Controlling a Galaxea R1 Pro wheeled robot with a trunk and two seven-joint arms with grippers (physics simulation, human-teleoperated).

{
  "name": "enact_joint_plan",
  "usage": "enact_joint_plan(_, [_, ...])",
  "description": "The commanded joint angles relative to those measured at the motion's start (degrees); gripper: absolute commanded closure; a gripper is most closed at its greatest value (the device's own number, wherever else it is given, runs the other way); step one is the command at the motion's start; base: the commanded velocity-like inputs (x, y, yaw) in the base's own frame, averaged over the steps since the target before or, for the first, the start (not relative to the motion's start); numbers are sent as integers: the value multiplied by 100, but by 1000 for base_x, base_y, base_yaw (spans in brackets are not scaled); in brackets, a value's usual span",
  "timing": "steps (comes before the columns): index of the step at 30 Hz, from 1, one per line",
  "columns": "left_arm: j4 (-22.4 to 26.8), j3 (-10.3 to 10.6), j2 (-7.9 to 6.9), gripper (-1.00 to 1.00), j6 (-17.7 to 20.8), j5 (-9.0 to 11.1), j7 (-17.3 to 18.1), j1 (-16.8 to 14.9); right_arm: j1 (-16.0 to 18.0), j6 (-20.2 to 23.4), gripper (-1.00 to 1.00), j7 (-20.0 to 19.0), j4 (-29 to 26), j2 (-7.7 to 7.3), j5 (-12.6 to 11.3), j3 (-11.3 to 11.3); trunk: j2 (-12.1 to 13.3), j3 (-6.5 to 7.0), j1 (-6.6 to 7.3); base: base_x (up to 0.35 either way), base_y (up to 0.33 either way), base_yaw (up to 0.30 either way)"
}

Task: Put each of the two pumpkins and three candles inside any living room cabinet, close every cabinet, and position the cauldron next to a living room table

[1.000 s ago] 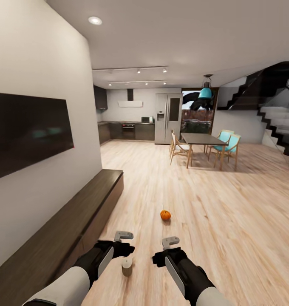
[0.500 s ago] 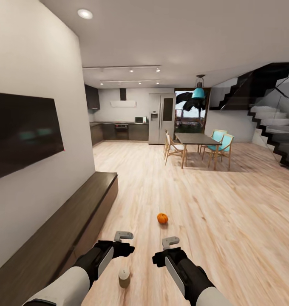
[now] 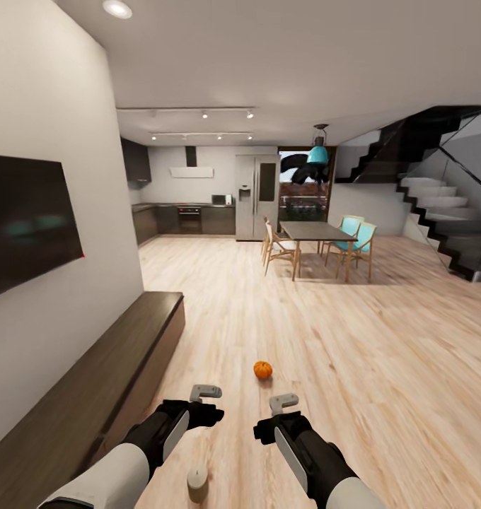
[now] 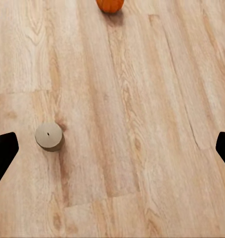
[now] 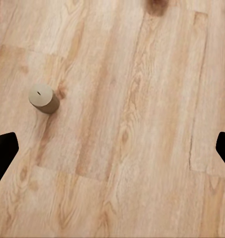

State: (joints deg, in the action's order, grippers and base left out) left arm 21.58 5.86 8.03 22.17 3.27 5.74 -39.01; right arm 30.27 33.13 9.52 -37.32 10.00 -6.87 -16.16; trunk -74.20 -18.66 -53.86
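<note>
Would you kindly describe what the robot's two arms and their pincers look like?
Each arm has a white upper segment and a glossy black forearm with a white side panel. The left pincer and right pincer are black, each topped by a small light-grey block. In the wrist views their fingertips are plain black.

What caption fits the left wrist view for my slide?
Open left gripper above the plank floor, a beige candle standing beside one fingertip and an orange pumpkin farther ahead.

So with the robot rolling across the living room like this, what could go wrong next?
The candle stands upright on the floor right before the base, under the left arm; driving on could knock it over or send it rolling. The pumpkin lies loose just ahead. Both grippers, left and right, are open and empty.
</note>
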Motion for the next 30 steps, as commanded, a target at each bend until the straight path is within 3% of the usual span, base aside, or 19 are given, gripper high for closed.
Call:
enact_joint_plan(1, [13,32,-5,-100,33,33,-3,-1,5,18,-100,51,-3,0,-60,-18,-4,-7,-2,211,118,-247])
enact_joint_plan(19, [13,32,-4,-100,33,33,-3,-1,5,18,-100,52,-3,0,-60,-18,-4,-7,-2,216,161,-280])
enact_joint_plan(30, [13,31,-3,-100,33,33,-3,-1,5,18,-100,55,-3,0,-60,-18,-4,-7,-2,217,55,-287])
